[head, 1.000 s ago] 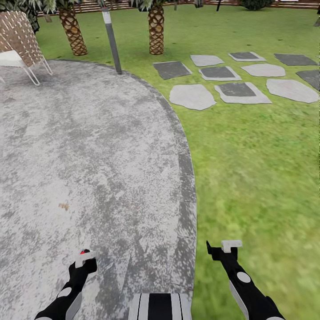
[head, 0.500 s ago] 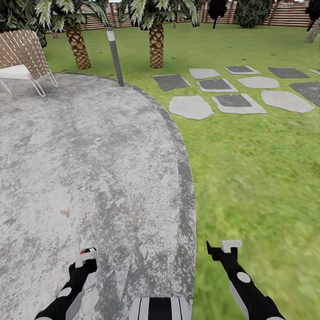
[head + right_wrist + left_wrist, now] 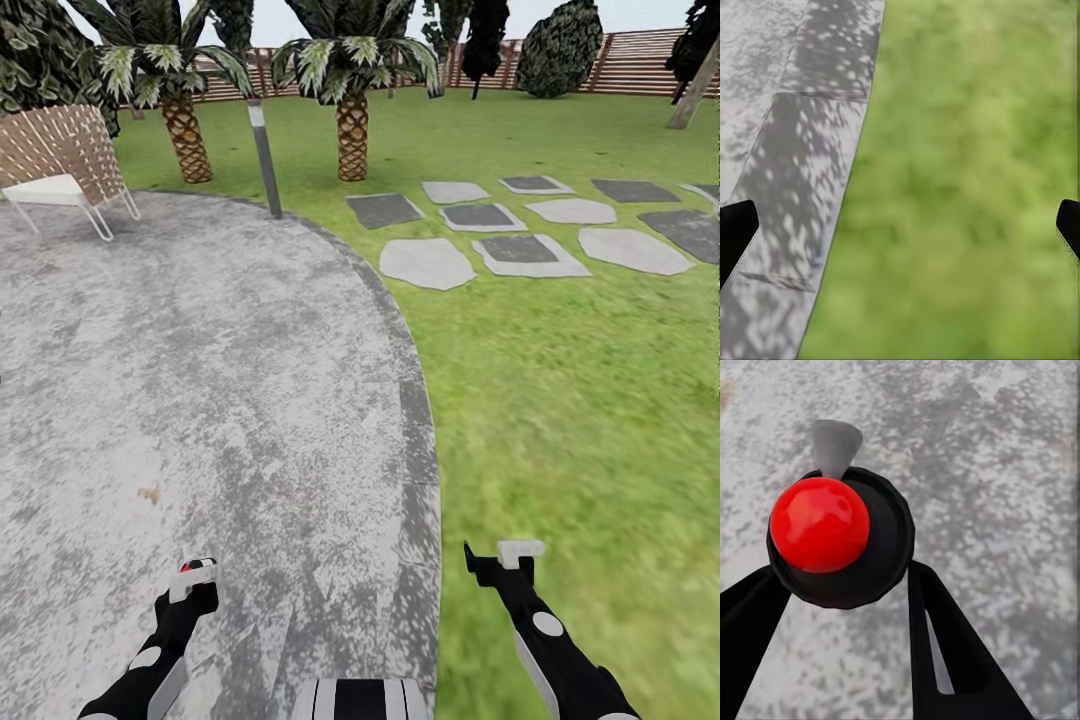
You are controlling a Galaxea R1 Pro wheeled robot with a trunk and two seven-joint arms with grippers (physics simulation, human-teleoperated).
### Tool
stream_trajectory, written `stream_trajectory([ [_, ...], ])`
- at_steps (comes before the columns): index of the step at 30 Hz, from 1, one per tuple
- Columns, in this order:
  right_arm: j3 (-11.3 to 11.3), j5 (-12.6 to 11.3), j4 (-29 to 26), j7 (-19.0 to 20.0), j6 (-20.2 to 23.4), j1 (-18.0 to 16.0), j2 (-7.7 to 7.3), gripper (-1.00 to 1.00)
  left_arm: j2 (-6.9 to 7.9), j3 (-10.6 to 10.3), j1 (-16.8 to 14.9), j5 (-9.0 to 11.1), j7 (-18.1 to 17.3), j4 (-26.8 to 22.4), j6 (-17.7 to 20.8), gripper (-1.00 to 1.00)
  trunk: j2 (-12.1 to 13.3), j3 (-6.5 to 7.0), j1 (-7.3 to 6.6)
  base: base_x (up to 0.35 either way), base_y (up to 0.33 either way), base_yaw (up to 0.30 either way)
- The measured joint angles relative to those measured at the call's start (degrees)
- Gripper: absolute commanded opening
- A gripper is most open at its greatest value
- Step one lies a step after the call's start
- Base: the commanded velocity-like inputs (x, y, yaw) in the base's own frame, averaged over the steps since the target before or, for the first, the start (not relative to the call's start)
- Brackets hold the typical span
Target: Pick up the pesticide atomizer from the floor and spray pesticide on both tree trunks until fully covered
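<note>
Atomizer (image 3: 840, 536), dark-bodied with glossy red top, sits gripped in left end effector (image 3: 844, 585).

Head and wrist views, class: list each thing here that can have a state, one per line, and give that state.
Left gripper: shut on the spray bottle.
Spray bottle: held off the paving, red top toward the wrist camera.
Right gripper: jaws wide open, holding nothing, over the paving edge and grass.
Chair: upright, unoccupied, at the paving's far edge.
Lamp post: standing, slightly tilted.
</note>
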Motion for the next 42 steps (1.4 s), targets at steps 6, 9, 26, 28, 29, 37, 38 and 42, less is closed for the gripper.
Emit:
stream_trajectory([
  [6,0.0,0.0,-0.04,-0.01,-0.05,0.0,0.0,1.0,0.0,0.0,0.0,0.0,0.0,0.04,0.0,-1.0,0.08,1.33,-0.15,0.0,0.0,0.0],
  [9,0.0,0.0,-0.09,-0.01,-0.04,0.0,0.0,1.0,0.0,0.0,0.0,0.0,0.0,0.05,0.0,-1.0,0.12,2.0,-0.23,0.0,0.0,0.0],
  [26,0.03,0.06,0.43,-0.22,-0.41,0.19,-0.05,1.0,-0.02,0.04,4.13,-0.19,-0.03,0.35,0.09,-1.0,0.35,5.92,-0.67,0.0,0.0,-0.026],
  [28,-0.06,0.07,1.27,-0.23,-0.72,1.52,-0.64,1.0,0.0,0.04,6.47,-0.25,-0.01,0.22,0.08,-1.0,0.38,6.51,-0.72,0.0,0.0,-0.187],
  [29,-0.07,0.07,1.55,-0.25,-1.02,2.35,-1.12,1.0,0.0,0.03,7.39,-0.28,0.0,0.18,0.09,-1.0,0.39,6.81,-0.74,0.0,0.0,-0.192],
  [37,-0.16,-0.2,7.8,-0.4,-9.93,9.14,-3.69,1.0,0.22,0.04,12.49,-0.37,0.0,0.17,0.04,-1.0,0.5,9.19,-0.95,0.0,0.0,-0.196],
  [38,-0.16,-0.2,8.63,-0.4,-10.83,9.39,-3.71,1.0,0.33,0.01,12.68,-0.36,0.0,0.17,0.03,-1.0,0.51,9.5,-0.98,0.0,0.0,-0.197],
  [42,-0.16,-0.26,13.11,-0.4,-16.81,10.11,-3.66,1.0,1.25,-0.02,13.34,-0.11,0.0,0.18,0.07,-1.0,0.56,10.69,-1.08,0.0,0.0,-0.196],
])
